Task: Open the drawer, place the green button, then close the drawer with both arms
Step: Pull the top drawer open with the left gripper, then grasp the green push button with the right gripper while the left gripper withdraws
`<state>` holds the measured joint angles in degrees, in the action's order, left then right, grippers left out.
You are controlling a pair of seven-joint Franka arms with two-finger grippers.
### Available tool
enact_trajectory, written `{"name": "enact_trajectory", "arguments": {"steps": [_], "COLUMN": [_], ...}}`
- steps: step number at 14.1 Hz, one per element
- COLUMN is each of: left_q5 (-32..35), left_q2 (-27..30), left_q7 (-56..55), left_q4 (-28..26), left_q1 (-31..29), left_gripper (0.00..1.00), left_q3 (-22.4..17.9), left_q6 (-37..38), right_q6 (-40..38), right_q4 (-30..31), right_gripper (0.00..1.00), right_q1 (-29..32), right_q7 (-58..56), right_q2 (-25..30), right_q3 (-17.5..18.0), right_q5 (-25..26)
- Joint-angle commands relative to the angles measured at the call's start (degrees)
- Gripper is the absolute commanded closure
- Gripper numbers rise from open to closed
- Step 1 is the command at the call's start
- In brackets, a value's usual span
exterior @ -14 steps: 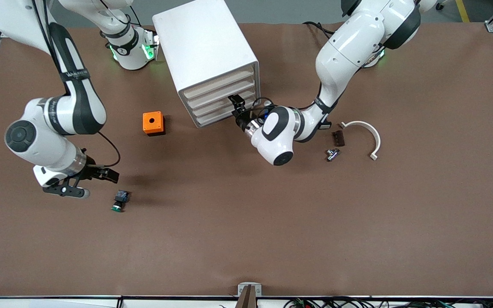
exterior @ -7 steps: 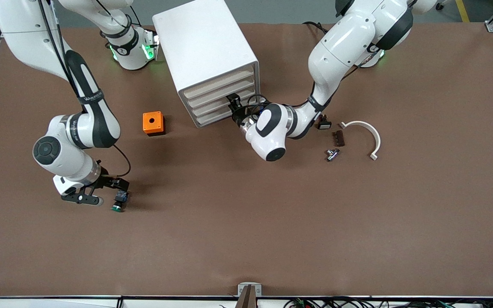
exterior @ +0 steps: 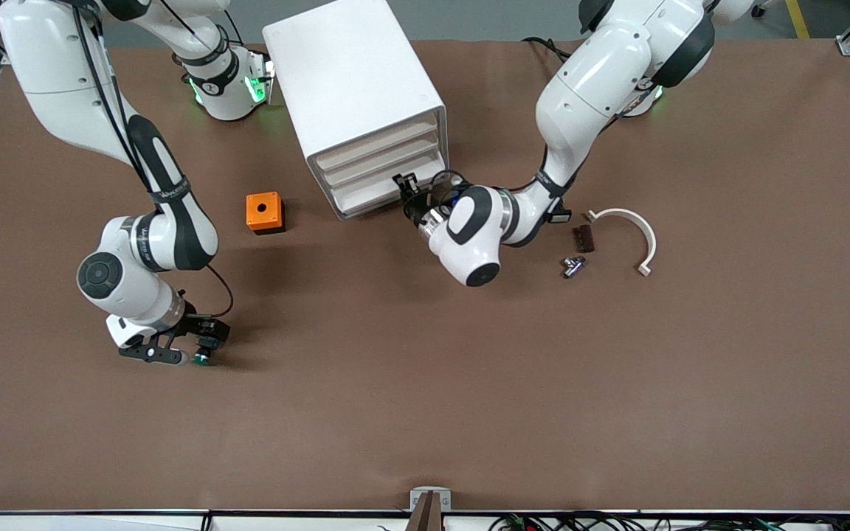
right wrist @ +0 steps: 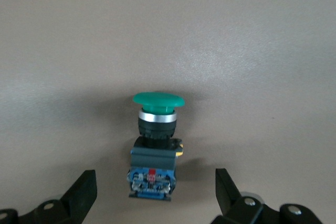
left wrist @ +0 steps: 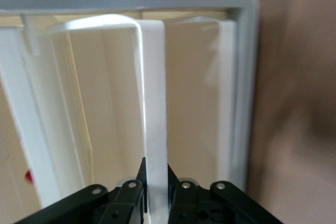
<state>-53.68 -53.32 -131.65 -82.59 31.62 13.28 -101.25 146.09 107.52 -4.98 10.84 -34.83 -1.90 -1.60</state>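
Note:
The white cabinet (exterior: 351, 81) stands near the robots' bases. My left gripper (exterior: 403, 186) is at the front of a lower drawer (exterior: 366, 193). In the left wrist view my left gripper (left wrist: 156, 169) is shut on the drawer's thin white front lip (left wrist: 155, 103). The button (exterior: 204, 358), with green cap, black body and blue end, lies on its side on the table toward the right arm's end. My right gripper (exterior: 202, 344) is open just over it. In the right wrist view the button (right wrist: 156, 140) lies between the spread fingers (right wrist: 84, 188) of my right gripper (right wrist: 155, 192).
An orange cube with a hole (exterior: 264, 212) sits beside the cabinet. Toward the left arm's end lie a black button with a white face (exterior: 559, 215), a small brown part (exterior: 582, 237), a metal fitting (exterior: 572, 265) and a white curved clamp (exterior: 631, 225).
My right gripper has moved across to the button and come down over it, staying open. My left gripper has stayed at the drawer front and closed on it.

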Motion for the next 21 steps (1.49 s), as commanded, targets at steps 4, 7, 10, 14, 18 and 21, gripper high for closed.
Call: {"name": "enact_trajectory", "arguments": {"steps": [4,7,10,14,18,21], "left_q5": [0.85,0.85,1.12,5.67,13.74,26.72], "left_q2": [-0.11,-0.11,0.06,0.5,1.64,6.45], "left_q7": [2.18,6.75,8.17,8.78,9.13,13.51], "left_q4": [4.72,4.99,4.99,5.94,9.72,10.08], "left_q1": [-6.39,-8.41,-8.77,-10.34,-13.15,-15.44], "left_gripper": [1.0,0.93,0.0,0.0,0.0,0.0], "left_q3": [-0.88,-0.88,-0.97,-0.88,-0.8,-0.71], "left_q6": [-1.41,-1.67,-1.67,-1.59,-1.5,-1.5], "right_q6": [0.07,-0.55,-0.64,-0.81,-3.52,-9.58], "right_q4": [-3.46,-3.46,-3.37,-3.28,-3.63,-4.42], "right_gripper": [0.0,0.11,0.74,1.0,1.0,1.0], "right_q1": [-0.21,0.05,0.23,-0.12,-0.39,-0.82], "right_q7": [0.41,-0.11,-0.2,-0.2,0.32,1.11], "right_q2": [-2.78,-2.79,-2.7,-2.52,-0.51,3.44], "right_q3": [-0.12,-0.12,-0.12,-0.12,-0.21,-0.12], "right_q5": [0.46,0.37,0.28,0.28,0.28,0.19]}}
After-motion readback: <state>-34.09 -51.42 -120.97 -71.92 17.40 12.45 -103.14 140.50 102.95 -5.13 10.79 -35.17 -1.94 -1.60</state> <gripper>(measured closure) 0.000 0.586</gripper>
